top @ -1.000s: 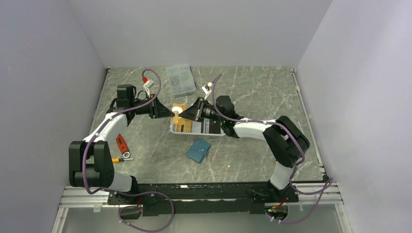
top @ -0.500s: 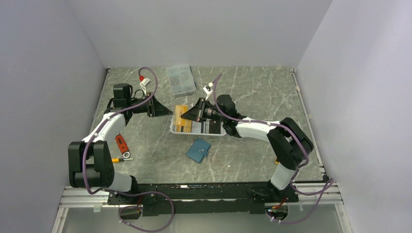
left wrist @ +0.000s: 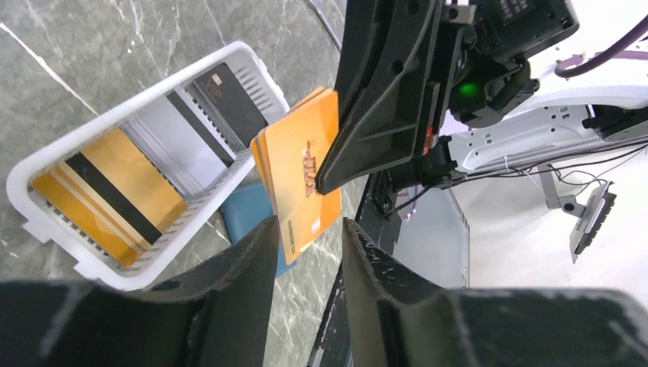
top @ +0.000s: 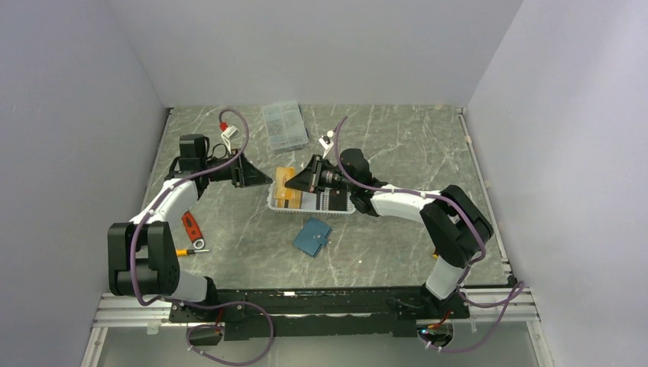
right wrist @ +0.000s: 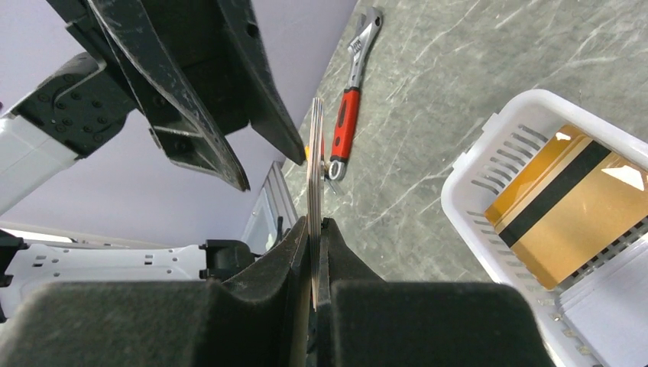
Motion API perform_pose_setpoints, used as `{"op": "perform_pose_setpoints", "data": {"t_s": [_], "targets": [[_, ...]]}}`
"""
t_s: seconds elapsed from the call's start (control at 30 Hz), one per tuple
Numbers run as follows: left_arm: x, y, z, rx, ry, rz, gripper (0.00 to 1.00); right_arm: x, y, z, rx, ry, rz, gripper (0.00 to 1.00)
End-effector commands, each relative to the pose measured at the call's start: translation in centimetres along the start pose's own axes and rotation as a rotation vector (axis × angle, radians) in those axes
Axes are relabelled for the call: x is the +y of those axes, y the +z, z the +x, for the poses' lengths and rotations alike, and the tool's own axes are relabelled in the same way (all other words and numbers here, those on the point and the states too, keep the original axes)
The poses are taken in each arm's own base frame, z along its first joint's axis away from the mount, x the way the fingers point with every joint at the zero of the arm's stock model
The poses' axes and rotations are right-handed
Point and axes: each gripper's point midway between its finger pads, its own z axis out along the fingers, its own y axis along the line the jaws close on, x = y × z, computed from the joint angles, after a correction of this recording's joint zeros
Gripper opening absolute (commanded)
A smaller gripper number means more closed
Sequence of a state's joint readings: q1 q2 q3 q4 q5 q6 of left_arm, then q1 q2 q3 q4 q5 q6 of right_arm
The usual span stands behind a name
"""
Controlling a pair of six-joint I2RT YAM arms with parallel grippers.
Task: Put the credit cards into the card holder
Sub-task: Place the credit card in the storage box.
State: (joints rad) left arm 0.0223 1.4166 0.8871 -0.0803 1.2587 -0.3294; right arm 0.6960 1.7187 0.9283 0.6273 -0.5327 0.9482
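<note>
Seen from above, your two arms meet over the left half of the grey marble desk [top: 397, 145]. The right claw [top: 289, 183] is clenched on a few yellow-gold credit cards [top: 283, 174], which it holds above the left end of the white slatted basket [top: 336, 212]. Your left claw [top: 265, 181] sits just left of the cards, released, its fingers parted. The teal card holder [top: 312, 236] lies flat on the desk just near of the basket, with neither claw touching it. A red-handled wrench [top: 191, 227] lies beside the left arm. A clear compartment box [top: 283, 125] sits towards the far edge.

The left wrist view adds detail the overhead view lacks. The held cards are a thin stack with lettering on the orange face. The basket holds a gold striped card [left wrist: 107, 195], a pale grey card [left wrist: 172, 145] and a black card [left wrist: 229, 103].

The right wrist view shows the stack edge-on, squeezed between the right fingers. The left claw's spread tips are to the left of it, the nearer tip just beside the stack.

A second ago both claws met at the cards. Since then the left claw has opened and drawn back to the left, leaving the stack with the right claw. The basket and card holder have not moved.
</note>
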Motion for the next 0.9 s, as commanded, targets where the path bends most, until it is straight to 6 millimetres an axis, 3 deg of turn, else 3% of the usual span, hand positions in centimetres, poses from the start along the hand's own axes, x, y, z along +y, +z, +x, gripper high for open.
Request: {"op": "perform_pose_setpoints", "data": {"t_s": [0.0,0.17,0.23,0.33,0.43,0.7,0.87], "targets": [[-0.6,-0.1,0.9,0.01,0.014,0.015,0.45,4.1,-0.2,-3.0,-0.074,-0.089,-0.096,0.02],[-0.8,0.0,1.6,0.022,0.028,0.007,0.62,5.0,-0.1,-3.2,-0.077,-0.077,-0.148,0.01],[-1.1,-0.1,1.7,0.015,0.042,0.01,0.75,5.2,-0.1,-3.3,-0.076,-0.075,-0.16,0.01],[-1.5,-0.2,1.8,0.014,0.038,0.018,0.81,5.5,0.1,-3.3,-0.078,-0.058,-0.179,0.01],[-2.4,0.7,2.6,0.043,0.028,0.059,0.81,5.8,0.3,-3.8,-0.093,-0.043,-0.203,0.01],[-3.9,1.2,2.2,0.051,-0.005,0.137,0.77,5.0,1.0,-4.3,-0.142,-0.037,-0.164,0.02],[-4.4,1.0,1.0,0.03,0.009,0.148,0.64,3.6,1.3,-3.2,-0.116,-0.073,-0.088,0.01]]}}
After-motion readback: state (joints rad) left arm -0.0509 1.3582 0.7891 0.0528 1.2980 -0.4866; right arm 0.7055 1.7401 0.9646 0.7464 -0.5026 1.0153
